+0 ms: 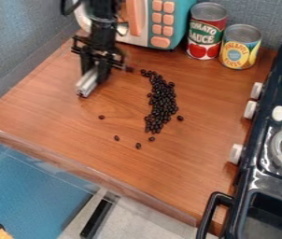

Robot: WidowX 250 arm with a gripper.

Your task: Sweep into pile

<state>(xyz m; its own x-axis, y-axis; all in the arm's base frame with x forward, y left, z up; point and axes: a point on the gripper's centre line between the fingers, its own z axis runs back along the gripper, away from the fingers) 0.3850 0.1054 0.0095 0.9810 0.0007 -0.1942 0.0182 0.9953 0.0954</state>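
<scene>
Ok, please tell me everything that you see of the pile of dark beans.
The pile is a long, uneven streak of small, glossy, nearly black oval beans, crowded in the middle and narrower at both ends. It lies on the brown wood-look counter; only the counter seems to touch it. Several loose beans lie apart.

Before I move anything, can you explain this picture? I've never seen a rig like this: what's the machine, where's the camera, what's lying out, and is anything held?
The machine is a black robot arm, coming in from the top; its tool hangs over a brown wooden counter. One fixed camera looks down at a slant. Small, dark, glossy beans lie in a long cluster, with a few strays around it. Behind are a teal, white and orange toy microwave and two cans; a black stove stands at the right. A pale grey bar shows at the tool, probably held, but I can't be certain.
</scene>
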